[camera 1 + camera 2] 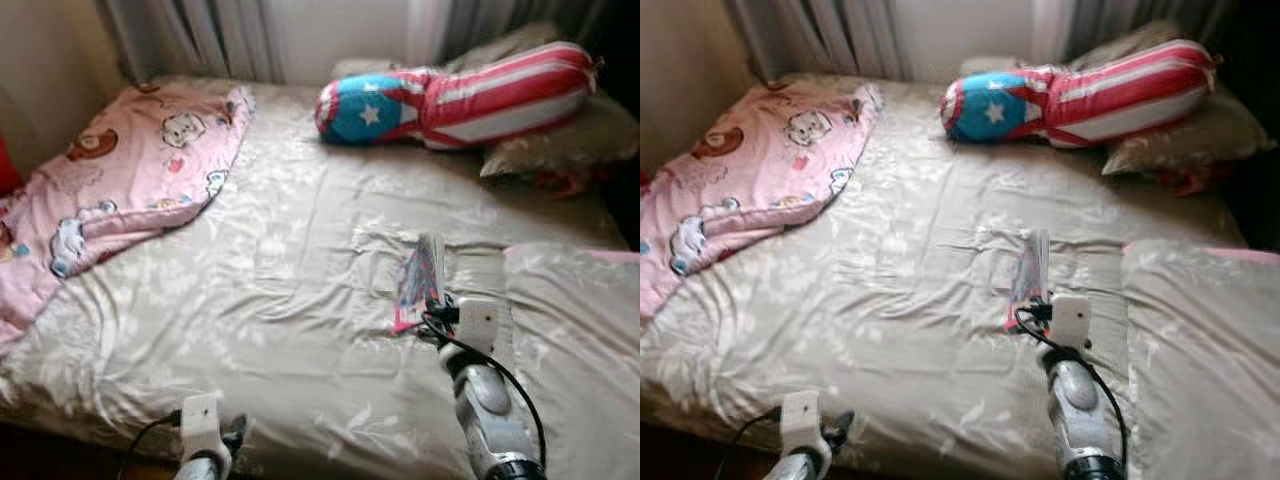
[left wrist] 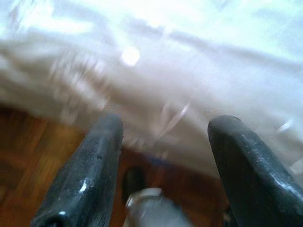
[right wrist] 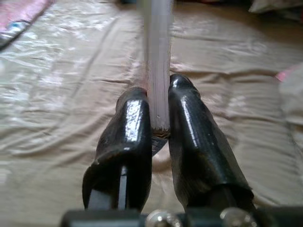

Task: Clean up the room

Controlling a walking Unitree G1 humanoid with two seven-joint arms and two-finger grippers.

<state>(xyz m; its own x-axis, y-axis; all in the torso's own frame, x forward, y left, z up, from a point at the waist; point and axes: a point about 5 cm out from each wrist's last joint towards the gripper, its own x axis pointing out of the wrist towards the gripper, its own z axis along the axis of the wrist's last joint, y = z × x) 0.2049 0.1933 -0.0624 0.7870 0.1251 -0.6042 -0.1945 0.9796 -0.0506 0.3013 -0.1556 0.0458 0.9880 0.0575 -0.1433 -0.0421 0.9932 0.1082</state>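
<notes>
Nearest the camera, the left gripper [image 2: 163, 137] hangs low at the foot edge of the bed [image 1: 250, 340], its two black fingers [image 2: 90, 165] spread well apart with nothing between them; below them the wrist view shows brown wooden floor [image 2: 28, 156] under the overhang of the beige floral sheet.

Further in, over the right half of the mattress, the right gripper [image 3: 158, 106] is closed tight on a thin book, clamped edge-on so it stands upright between the pads; the head views show its pink, blue and white cover, its print too blurred to read. The book's lower corner is well above the sheet.

To the right lies a beige pillow [image 1: 575, 330]. Across on the left a pink cartoon-print blanket [image 1: 120, 180] is bunched. At the head of the bed rests a long bolster [image 1: 460, 95] in red and white stripes with a white star on blue, against another pillow [image 1: 560, 140] and grey curtains [image 1: 200, 35].
</notes>
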